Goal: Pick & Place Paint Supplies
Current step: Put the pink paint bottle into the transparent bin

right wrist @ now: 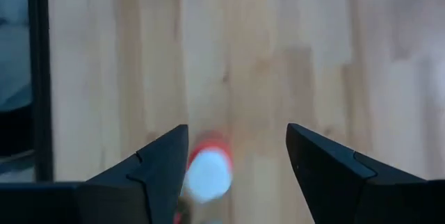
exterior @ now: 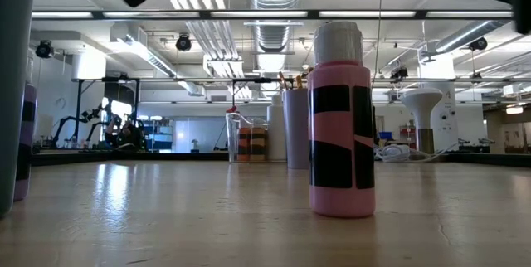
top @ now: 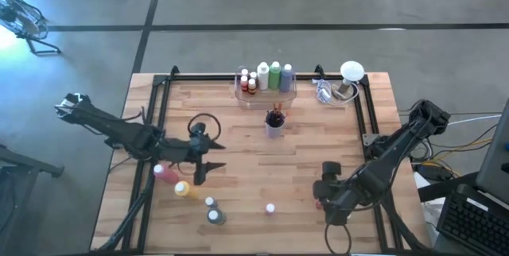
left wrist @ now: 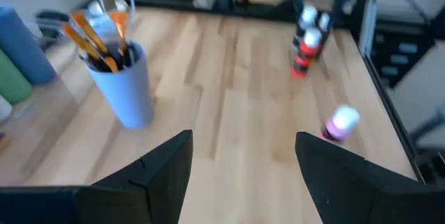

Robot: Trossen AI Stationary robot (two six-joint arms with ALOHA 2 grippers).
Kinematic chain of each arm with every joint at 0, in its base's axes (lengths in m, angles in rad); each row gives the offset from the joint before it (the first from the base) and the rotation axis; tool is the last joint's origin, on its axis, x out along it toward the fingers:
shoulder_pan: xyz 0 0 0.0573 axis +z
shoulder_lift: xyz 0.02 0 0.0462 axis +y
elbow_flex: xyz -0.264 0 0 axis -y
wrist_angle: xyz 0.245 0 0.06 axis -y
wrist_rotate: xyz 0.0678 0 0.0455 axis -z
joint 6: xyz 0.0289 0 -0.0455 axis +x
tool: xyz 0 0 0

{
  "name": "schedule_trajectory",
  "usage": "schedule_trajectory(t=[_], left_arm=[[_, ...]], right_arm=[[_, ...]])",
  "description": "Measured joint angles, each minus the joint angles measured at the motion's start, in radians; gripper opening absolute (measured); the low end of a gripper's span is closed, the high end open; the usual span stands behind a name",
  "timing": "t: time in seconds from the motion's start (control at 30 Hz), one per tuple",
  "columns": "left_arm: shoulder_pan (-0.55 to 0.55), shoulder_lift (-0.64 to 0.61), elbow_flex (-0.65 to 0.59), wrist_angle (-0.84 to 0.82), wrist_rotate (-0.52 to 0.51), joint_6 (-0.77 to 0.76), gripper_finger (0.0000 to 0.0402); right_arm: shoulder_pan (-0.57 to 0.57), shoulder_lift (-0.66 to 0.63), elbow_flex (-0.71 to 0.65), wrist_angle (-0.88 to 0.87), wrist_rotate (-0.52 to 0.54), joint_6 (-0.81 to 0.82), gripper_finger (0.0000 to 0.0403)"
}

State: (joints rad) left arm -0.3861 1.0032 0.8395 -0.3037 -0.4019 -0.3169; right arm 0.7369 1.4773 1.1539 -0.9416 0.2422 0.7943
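The right claw (right wrist: 236, 175), fingers apart and empty, hangs over the desk (top: 238, 160); a red paint bottle (right wrist: 207, 172) stands between them, nearer one finger.

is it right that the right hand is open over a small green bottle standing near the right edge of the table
Not quite: the bottle is red, not green. The right wrist view shows the right hand open above a small red bottle with a white cap, standing on the wooden table. The rest holds: in the high view that hand is near the table's right edge.
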Motion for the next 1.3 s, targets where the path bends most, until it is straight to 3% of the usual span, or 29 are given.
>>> schedule_trajectory(t=[0.17, 0.53, 0.67, 0.87, 1.0, 1.13, 1.3], left_arm=[[-0.091, 0.036, 0.095, -0.203, 0.009, -0.089, 0.0259], [-0.335, 0.175, 0.333, -0.423, 0.012, -0.218, 0.0259], [-0.364, 0.243, 0.463, -0.710, -0.041, -0.466, 0.0257], [-0.363, 0.336, 0.608, -1.288, -0.006, -1.043, 0.0247], [-0.362, 0.302, 0.565, -1.157, 0.038, -1.090, 0.0237], [-0.363, 0.301, 0.559, -1.286, 0.064, -1.192, 0.0228], [-0.367, 0.249, 0.507, -1.269, 0.079, -1.207, 0.0214]], right_arm=[[-0.032, 0.000, 0.032, 0.004, 0.079, -0.082, 0.0231], [-0.083, 0.000, 0.035, 0.004, 0.082, -0.115, 0.0260], [-0.084, 0.000, 0.030, 0.005, 0.083, -0.115, 0.0266], [-0.085, 0.000, 0.028, 0.007, 0.103, -0.115, 0.0259], [-0.089, 0.000, 0.022, 0.009, 0.112, -0.119, 0.0245], [-0.094, 0.000, 0.016, 0.006, 0.129, -0.163, 0.0237], [-0.119, -0.010, 0.013, -0.032, 0.173, -0.179, 0.0227]])
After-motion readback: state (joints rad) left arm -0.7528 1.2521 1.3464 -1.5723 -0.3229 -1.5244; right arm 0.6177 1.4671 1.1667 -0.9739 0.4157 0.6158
